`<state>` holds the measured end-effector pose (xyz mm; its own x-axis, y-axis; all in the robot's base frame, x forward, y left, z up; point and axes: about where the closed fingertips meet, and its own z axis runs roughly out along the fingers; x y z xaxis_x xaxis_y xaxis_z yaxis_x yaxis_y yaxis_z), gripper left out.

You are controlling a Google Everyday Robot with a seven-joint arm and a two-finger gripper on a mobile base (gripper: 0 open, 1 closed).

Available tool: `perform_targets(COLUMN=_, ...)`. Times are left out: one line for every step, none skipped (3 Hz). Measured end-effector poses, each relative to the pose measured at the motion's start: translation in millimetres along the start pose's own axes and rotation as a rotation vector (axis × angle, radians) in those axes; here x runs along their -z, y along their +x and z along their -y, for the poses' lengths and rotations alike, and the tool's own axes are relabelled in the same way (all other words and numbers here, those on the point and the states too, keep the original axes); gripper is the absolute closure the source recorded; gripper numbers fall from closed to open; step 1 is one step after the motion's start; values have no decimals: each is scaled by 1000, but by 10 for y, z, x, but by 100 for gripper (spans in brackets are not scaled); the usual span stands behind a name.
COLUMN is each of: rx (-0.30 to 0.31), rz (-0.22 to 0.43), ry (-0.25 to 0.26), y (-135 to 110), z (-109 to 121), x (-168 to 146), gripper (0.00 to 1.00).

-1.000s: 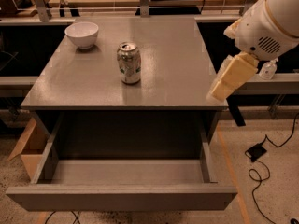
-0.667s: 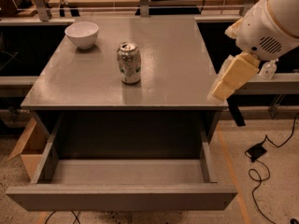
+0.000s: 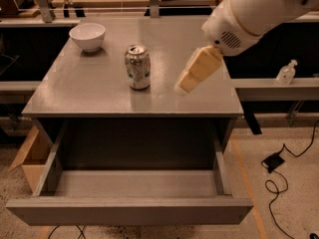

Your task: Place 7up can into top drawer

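Observation:
The 7up can (image 3: 137, 67) stands upright on the grey cabinet top (image 3: 89, 91), left of centre, its silver top showing. The top drawer (image 3: 134, 184) is pulled out wide below the cabinet top, and its inside shows nothing in it. My gripper (image 3: 183, 87) hangs from the white arm at the upper right, with its cream-coloured fingers pointing down and left. It is above the cabinet top, to the right of the can and apart from it, holding nothing.
A white bowl (image 3: 87, 36) sits at the back left of the cabinet top. A cardboard box (image 3: 31, 156) lies on the floor left of the drawer. A clear bottle (image 3: 286, 73) stands on a shelf at the right. Black cables (image 3: 276, 166) lie on the floor at the right.
My gripper has moved left, from over the cabinet's right edge to over its top, closer to the can. The can and the drawer have not moved.

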<state>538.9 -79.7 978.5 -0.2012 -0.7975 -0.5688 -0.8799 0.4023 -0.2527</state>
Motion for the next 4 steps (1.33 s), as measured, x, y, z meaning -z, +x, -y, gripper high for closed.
perform_targets(rx=-40, rz=18, ry=-16, y=-309, z=12, x=-464, gripper=0)
perform_targets(rx=-118, rz=7, ry=-12, y=-438, z=52, x=-923, gripper=0)
perform_targets(rx=-198, rz=25, ry=0, y=-582, z=151, x=-1217, gripper=0)
perform_targets(rx=-255, rz=49, ry=17, y=-684, z=256, x=-1382, gripper=0)
